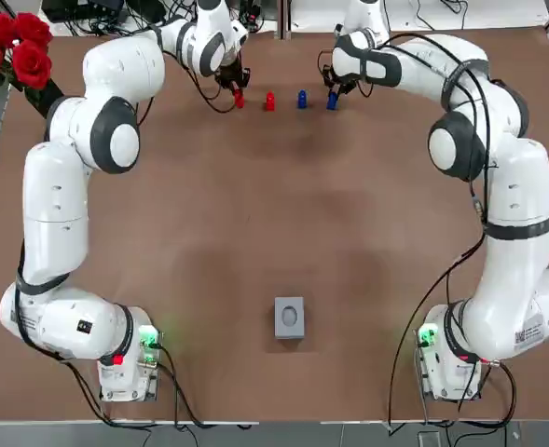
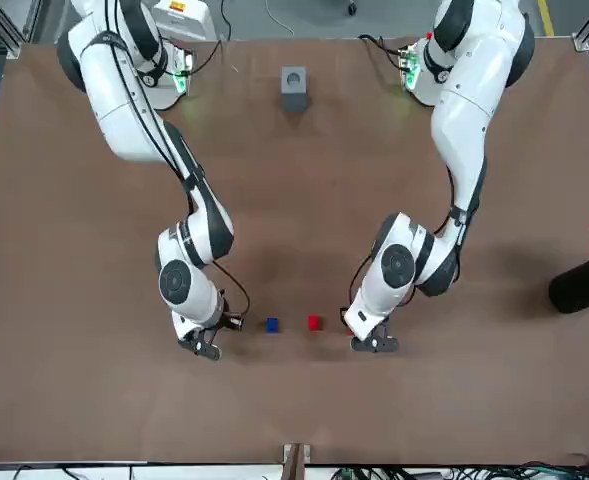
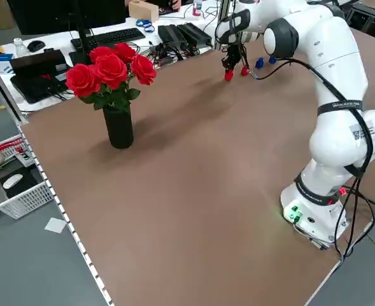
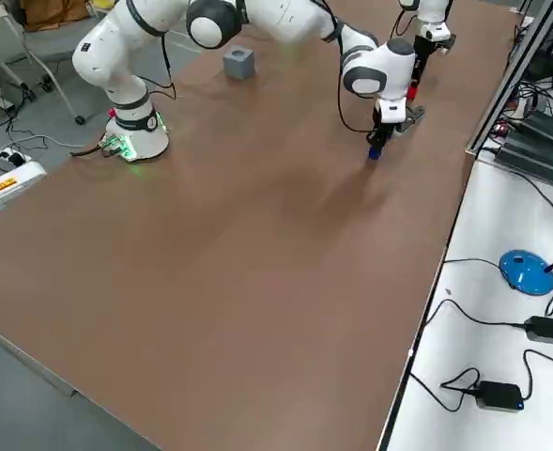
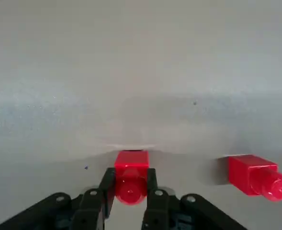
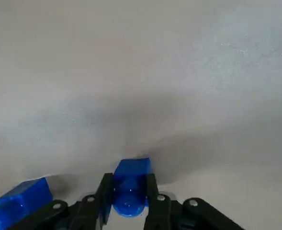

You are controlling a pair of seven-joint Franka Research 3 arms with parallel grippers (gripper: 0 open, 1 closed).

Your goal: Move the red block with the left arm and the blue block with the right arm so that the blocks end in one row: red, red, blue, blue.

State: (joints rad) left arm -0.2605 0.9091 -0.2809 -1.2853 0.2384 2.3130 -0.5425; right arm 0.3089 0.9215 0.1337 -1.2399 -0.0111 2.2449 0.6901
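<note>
Firmly, the left tool (image 1: pixel 235 88) pinches a small red plastic block (image 5: pixel 131 175), the right tool (image 1: pixel 335 90) a small blue plastic block (image 6: pixel 130 184). Each caps its end of the far row.

A brown bench (image 1: pixel 283 214) fills the frame, with a white arm rising along each side from bases at the lower left and lower right. Both arms bend inward toward the upper middle, where four small blocks stand in one row, apart from each other: left red block (image 1: pixel 240 101), right red block (image 1: pixel 270 101), left blue block (image 1: pixel 302 99), right blue block (image 1: pixel 332 102). The left gripper (image 1: pixel 237 90) has its dark fingers at the left red block; the right gripper (image 1: pixel 334 91) has its fingers at the right blue block. A grey block (image 1: pixel 289 317) sits alone at lower centre. Red roses (image 1: pixel 11 45) fill the upper left corner.
</note>
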